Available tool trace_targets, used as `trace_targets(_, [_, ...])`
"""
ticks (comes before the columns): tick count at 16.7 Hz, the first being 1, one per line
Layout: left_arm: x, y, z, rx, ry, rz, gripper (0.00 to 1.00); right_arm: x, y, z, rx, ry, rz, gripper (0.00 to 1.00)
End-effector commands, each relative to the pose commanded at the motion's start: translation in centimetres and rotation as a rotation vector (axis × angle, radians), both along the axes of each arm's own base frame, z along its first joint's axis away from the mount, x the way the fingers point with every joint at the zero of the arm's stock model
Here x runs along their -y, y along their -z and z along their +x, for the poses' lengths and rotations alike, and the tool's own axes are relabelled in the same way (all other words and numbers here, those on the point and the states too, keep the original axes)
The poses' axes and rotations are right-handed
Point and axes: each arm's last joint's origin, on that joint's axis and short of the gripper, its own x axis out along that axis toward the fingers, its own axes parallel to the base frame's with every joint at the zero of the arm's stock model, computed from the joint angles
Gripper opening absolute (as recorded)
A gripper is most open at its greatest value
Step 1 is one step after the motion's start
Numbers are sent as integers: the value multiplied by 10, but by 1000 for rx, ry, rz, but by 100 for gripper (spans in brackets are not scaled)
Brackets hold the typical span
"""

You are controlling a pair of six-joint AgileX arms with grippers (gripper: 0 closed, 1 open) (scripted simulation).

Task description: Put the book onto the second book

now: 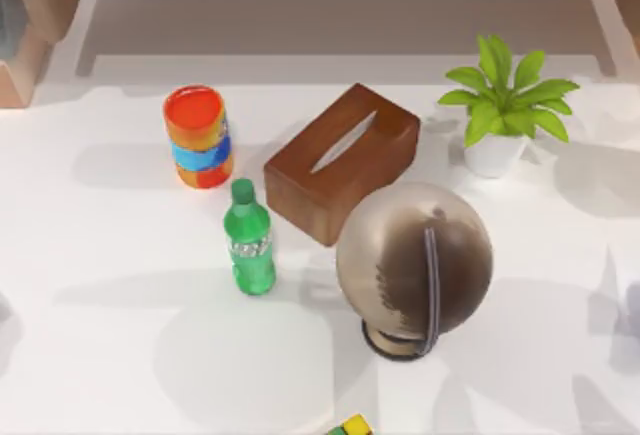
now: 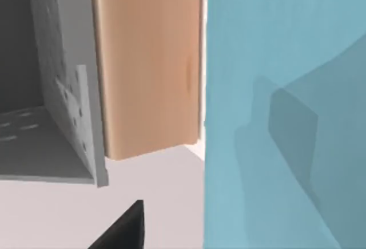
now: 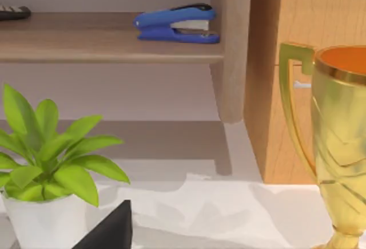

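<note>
Fingers' state on both grippers unclear tbh; table (image 1: 90,285) w/ globe (image 1: 414,260), tissue box (image 1: 342,160), green bottle (image 1: 249,240).

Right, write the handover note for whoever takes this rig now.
Left gripper: close to a wooden upright and a pale blue panel.
Right gripper: beside the potted plant and a gold trophy, facing a shelf with a blue stapler.
Job's things: I cannot pick out either book. The table holds a green bottle, tissue box and globe.
Done: nothing evident. Left: find both books, grasp one, stack it.
</note>
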Motion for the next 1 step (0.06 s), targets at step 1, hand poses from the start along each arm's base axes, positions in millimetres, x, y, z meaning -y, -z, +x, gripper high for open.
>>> trace_targets(1, [0,0,0,0,0,0,100,0,0,0,0,0,0,100])
